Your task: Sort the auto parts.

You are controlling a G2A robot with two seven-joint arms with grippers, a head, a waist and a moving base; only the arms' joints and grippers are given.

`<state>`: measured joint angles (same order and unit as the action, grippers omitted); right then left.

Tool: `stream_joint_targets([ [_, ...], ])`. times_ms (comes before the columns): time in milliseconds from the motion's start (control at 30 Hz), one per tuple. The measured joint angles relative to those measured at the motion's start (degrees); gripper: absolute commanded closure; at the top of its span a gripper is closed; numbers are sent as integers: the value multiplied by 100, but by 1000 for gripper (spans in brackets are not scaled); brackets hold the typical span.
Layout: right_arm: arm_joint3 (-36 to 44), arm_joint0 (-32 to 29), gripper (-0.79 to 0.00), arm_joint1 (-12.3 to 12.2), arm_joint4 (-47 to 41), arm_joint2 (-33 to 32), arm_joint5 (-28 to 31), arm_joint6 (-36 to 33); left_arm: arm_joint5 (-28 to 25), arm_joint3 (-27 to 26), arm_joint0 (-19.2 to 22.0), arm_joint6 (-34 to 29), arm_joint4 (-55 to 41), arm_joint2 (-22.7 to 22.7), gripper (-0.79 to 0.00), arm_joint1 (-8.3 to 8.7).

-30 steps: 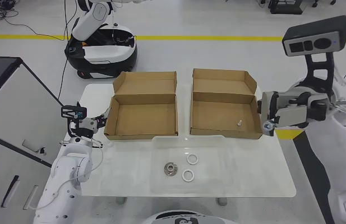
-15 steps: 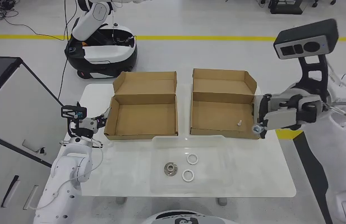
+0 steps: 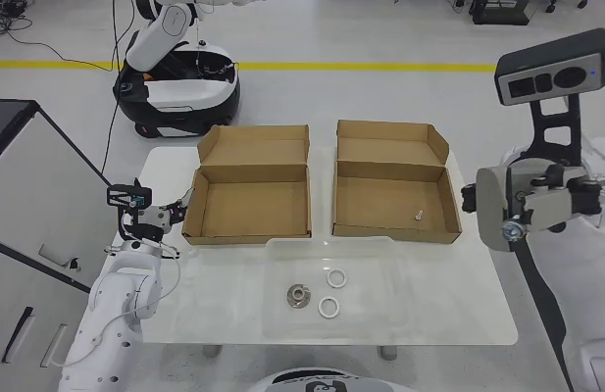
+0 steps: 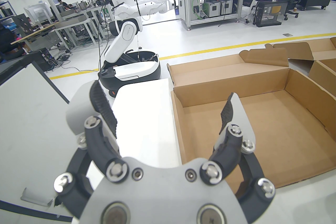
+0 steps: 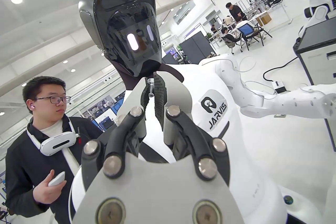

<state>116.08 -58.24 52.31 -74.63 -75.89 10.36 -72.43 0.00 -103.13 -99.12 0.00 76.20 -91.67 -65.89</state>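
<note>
A white table (image 3: 224, 294) is seen from above, and it is taken here as the clock face, with 12 at the far edge. A left box (image 3: 251, 208) of cardboard is set open at 11 o'clock and a right box (image 3: 380, 201) of the same kind at 1 o'clock, the two just apart. A clear tray (image 3: 376, 294) is placed at 6 o'clock, near the boxes' front walls. The left gripper (image 4: 165, 107) is held at 9 o'clock, just beside the left box's outer wall, its fingers spread wide with nothing between them. The right gripper (image 5: 152, 89) is held beyond the 3 o'clock edge, pointed upward and closed on a second bolt (image 5: 150, 88) pinched at the tips. In the tray, a metal disc (image 3: 299, 294) lies at 9 o'clock, one white ring (image 3: 335, 278) near the middle and another ring (image 3: 328, 308) at 6 o'clock. A bolt (image 3: 418, 211) lies in the right box toward 3 o'clock.
</note>
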Motion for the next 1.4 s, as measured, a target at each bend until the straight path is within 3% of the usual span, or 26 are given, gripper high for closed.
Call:
stream_joint_targets([
  [633, 8, -18, 0, 1, 25, -7, -15, 36, 0, 0, 0, 0, 0, 0, -785, 0],
  [800, 2, -170, 0, -12, 441, -244, -233, 238, 0, 0, 0, 0, 0, 0, -785, 0],
  [1067, -263, -379, 0, -35, 768, -680, -414, -23, 0, 0, 0, 0, 0, 0, -785, 0],
  [1233, -643, -434, 0, -115, 1497, -1200, -709, -177, 0, 0, 0, 0, 0, 0, -785, 0],
  [1400, -988, -393, 0, -269, 2996, -1748, -1213, -490, 0, 0, 0, 0, 0, 0, -785, 0],
])
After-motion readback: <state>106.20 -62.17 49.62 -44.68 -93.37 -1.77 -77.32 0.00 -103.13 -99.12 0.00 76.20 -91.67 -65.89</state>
